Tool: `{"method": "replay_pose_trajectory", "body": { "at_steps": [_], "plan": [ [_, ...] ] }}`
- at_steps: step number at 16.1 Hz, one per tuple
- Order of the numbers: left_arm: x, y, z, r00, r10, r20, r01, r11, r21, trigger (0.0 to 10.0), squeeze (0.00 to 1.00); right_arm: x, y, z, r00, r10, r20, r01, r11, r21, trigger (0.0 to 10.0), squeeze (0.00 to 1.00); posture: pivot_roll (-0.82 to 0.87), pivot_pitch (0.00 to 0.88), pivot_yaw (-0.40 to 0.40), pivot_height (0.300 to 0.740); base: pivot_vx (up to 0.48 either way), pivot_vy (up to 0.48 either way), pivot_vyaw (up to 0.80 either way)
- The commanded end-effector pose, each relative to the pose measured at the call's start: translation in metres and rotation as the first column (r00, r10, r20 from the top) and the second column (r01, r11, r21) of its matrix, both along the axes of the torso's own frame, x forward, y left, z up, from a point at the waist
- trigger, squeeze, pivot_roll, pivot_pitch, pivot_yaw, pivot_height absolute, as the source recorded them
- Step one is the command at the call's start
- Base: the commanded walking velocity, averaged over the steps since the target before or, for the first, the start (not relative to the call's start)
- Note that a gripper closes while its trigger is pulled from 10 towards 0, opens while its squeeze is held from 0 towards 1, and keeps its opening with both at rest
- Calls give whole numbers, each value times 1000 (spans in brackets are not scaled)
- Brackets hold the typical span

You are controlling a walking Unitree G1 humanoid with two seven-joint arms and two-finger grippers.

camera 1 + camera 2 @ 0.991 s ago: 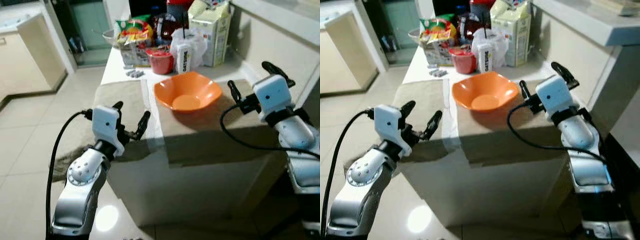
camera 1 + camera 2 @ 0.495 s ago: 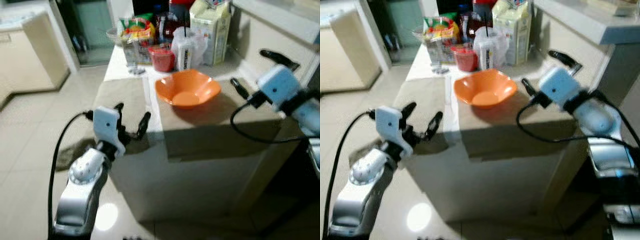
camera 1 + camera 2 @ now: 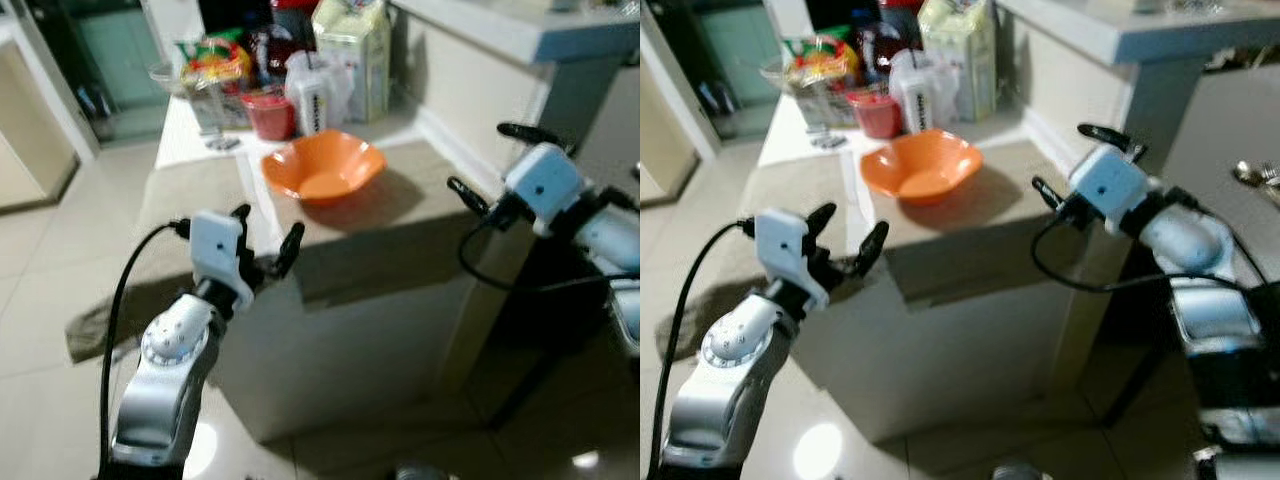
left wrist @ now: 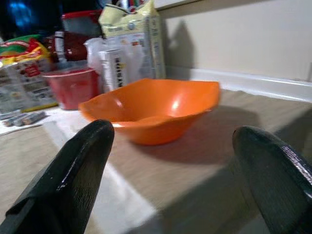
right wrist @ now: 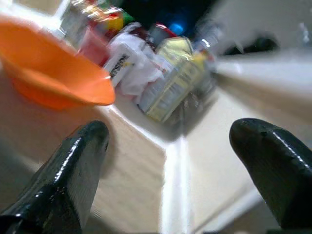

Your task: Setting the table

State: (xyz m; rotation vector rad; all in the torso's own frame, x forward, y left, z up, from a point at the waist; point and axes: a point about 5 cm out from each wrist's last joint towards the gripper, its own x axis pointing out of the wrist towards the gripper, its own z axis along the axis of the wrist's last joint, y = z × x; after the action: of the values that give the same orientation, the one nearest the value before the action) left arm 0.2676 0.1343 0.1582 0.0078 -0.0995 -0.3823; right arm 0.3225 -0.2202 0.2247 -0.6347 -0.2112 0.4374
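An orange bowl [image 3: 323, 172] stands empty on the beige counter [image 3: 400, 240], in front of the groceries. My left gripper [image 3: 267, 235] hovers open at the counter's front left edge, pointing at the bowl [image 4: 151, 109] from a short way off, with nothing between its fingers. My right gripper [image 3: 485, 160] is open too, level with the counter's right front corner. It is apart from the bowl [image 5: 48, 73], which lies to its left.
Behind the bowl stand a milk carton [image 3: 350, 50], a white bag [image 3: 310, 85], a red cup [image 3: 268, 115] and a snack bag [image 3: 210, 65]. A raised ledge [image 3: 480, 20] walls the counter's right side. Spoons [image 3: 1250, 175] lie far right. Tile floor [image 3: 40, 270] spreads left.
The camera has swung right, so the whole scene sits further left. My right gripper has drawn back from beside the bowl toward the counter's right front corner. Both grippers stay open.
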Motion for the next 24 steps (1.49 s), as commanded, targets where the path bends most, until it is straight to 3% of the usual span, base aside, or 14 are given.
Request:
{"method": "replay_pose_trajectory", "body": {
  "at_steps": [1, 3, 4, 7, 11, 12, 13, 15, 16, 17, 19, 20, 22, 24],
  "plan": [
    [6, 7, 5, 999, 29, 24, -30, 999, 23, 10000, 0, 5, -6, 9, 998, -53, -17, 55, 983, 177, 10000, 0, -192, 0, 90, 736, 0, 0, 0],
    [10, 14, 8, 998, 46, 40, -48, 997, 57, 10000, 0, 1, 1, -4, 995, -73, -74, 96, 918, 386, 10000, 0, -187, 0, 97, 736, 0, 0, 0],
    [17, 24, 12, 997, 57, 52, -62, 992, 109, 10000, 0, -15, 16, -33, 987, -45, -156, 117, 863, 491, 10000, 0, -191, 0, 106, 736, 0, 0, 0],
    [27, 32, 14, 997, 47, 66, -57, 983, 175, 10000, 0, -31, 22, -64, 965, -44, -258, 185, 812, 554, 10000, 0, -194, 0, 113, 736, 0, 0, 0],
    [59, 48, 26, 995, -39, 87, 3, 924, 382, 10000, 0, -63, 39, -96, 921, 19, -389, 232, 775, 588, 10000, 0, -216, 0, 149, 736, 0, 0, 0],
    [63, 50, 29, 996, -24, 85, -8, 933, 360, 10000, 0, -66, 42, -97, 926, -8, -377, 237, 790, 566, 10000, 0, -221, 0, 152, 736, 0, 0, 0],
    [64, 54, 31, 998, 30, 56, -42, 972, 233, 10000, 0, -67, 43, -96, 938, -87, -334, 257, 822, 508, 10000, 0, -225, 0, 149, 736, 0, 0, 0],
    [48, 43, 20, 999, 49, -5, -49, 998, 37, 10000, 0, -67, 37, -95, 918, -247, -310, 383, 755, 532, 10000, 0, -222, 0, 141, 736, 0, 0, 0],
    [45, 38, 18, 1000, 30, -1, -30, 999, 31, 10000, 0, -68, 39, -94, 918, -242, -314, 383, 749, 541, 10000, 0, -222, 0, 141, 736, 0, 0, 0],
    [45, 39, 17, 999, 6, 46, -12, 990, 144, 10000, 0, -74, 50, -97, 930, -198, -310, 341, 781, 523, 10000, 0, -208, 0, 130, 736, 0, 0, 0],
    [56, 54, 22, 998, 24, 57, -35, 981, 188, 10000, 0, -75, 55, -99, 932, -172, -320, 325, 785, 527, 10000, 0, -198, 0, 137, 736, 0, 0, 0],
    [58, 60, 26, 997, 54, 50, -61, 986, 158, 10000, 0, -75, 56, -100, 932, -173, -318, 326, 783, 530, 10000, 0, -199, 0, 145, 736, 0, 0, 0],
    [47, 52, 25, 997, 75, 9, -75, 996, 38, 10000, 0, -73, 60, -97, 938, -204, -282, 329, 784, 527, 10000, 0, -197, 0, 149, 736, 0, 0, 0],
    [39, 42, 18, 998, 68, -7, -68, 998, -2, 10000, 0, -72, 65, -99, 938, -190, -291, 324, 785, 528, 10000, 0, -188, 0, 140, 736, 0, 0, 0]
  ]
}}
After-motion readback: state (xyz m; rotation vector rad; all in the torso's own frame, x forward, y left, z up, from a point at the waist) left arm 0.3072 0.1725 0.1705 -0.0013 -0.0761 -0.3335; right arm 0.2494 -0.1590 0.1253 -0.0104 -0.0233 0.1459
